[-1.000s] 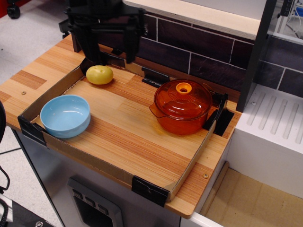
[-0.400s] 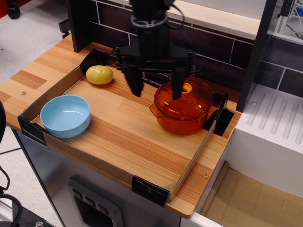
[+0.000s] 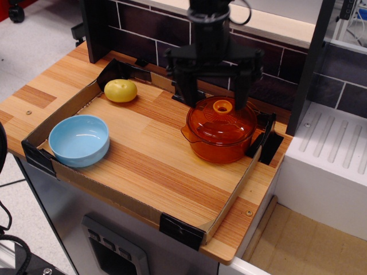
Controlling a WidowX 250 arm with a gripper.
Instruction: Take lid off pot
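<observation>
On the right half of the wooden counter (image 3: pixel 143 166), inside a low cardboard border (image 3: pixel 57 114) held at the corners by black clips (image 3: pixel 181 230), stands the pot (image 3: pixel 221 143): round, deep, translucent orange, with a small lug handle showing at its left side. The lid (image 3: pixel 221 119) sits closed on the pot; it is a shallow dome of the same translucent orange, marked with radiating ribs, and carries a small lighter-orange ring knob (image 3: pixel 223 106) at centre. The gripper (image 3: pixel 213 100), black and matte, hangs above the rear part of the lid with its two fingers spread wide, one (image 3: pixel 186 91) near the lid's left rear edge and the other (image 3: pixel 241 91) near the right rear edge; the knob lies between them and the fingers clasp nothing. Whether the fingertips touch the lid cannot be told. Well apart to the left rests a smooth light-blue bowl (image 3: pixel 79 140), and behind it, near the far corner, a rounded yellow fruit (image 3: pixel 120 90). The counter surface shows straight lengthwise grain; a dark tiled wall (image 3: pixel 269 80) runs behind it.
</observation>
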